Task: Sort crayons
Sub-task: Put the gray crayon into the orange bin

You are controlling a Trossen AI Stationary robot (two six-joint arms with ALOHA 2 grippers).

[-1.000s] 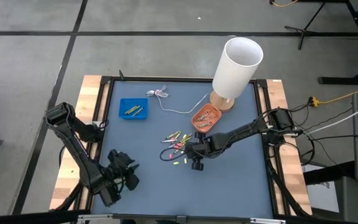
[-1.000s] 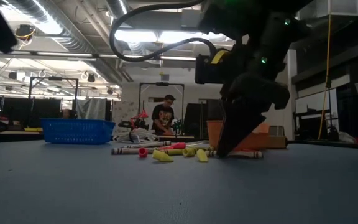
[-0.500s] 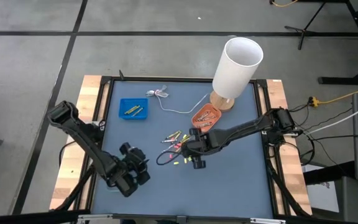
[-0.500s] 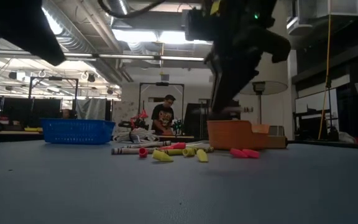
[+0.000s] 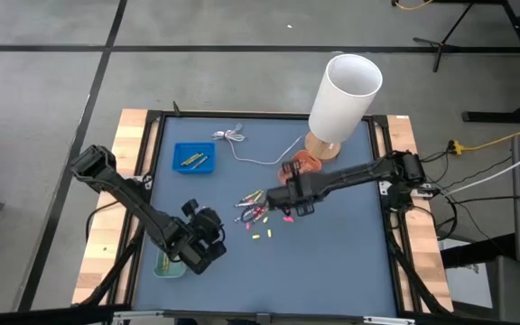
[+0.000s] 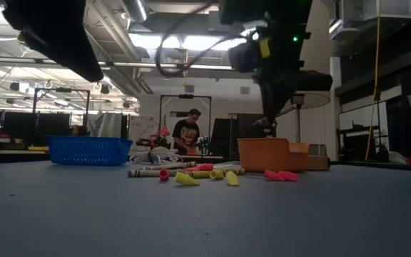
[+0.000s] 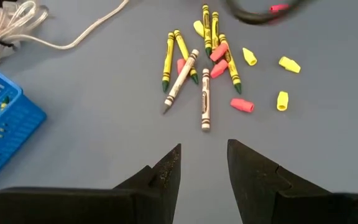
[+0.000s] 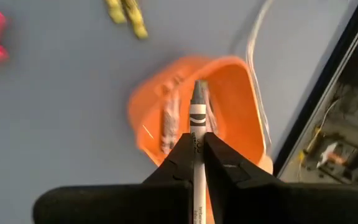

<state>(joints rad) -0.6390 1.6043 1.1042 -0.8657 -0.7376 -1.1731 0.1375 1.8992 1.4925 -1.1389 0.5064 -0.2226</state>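
**Crayon sort, mid-task: stock by tray, landmark the orange tray**

- Orange tray [image 5: 303, 167]: on the desk [image 5: 332, 253] at the lamp [image 5: 343, 97] foot. Holds a few crayons already.
- Right pincer [image 8: 197, 149]: above the orange tray, clamped on a grey-white crayon [image 8: 197, 118], tip pointing into the tray; not yet dropped.
- Loose crayons [image 7: 194, 68]: heap just beside the orange tray, toward desk centre; mostly yellow, two pale, with short pink and yellow stubs around. Unsorted.
- Blue tray [image 5: 193, 159]: well apart from the orange tray, across the white cable [image 5: 242, 149]. A few yellow crayons inside.
- Left pincer [image 7: 204, 171]: farther from the orange tray than the heap, facing it, fingers parted, holding nothing.
- Judged progress: about midway; part of the pile remains.
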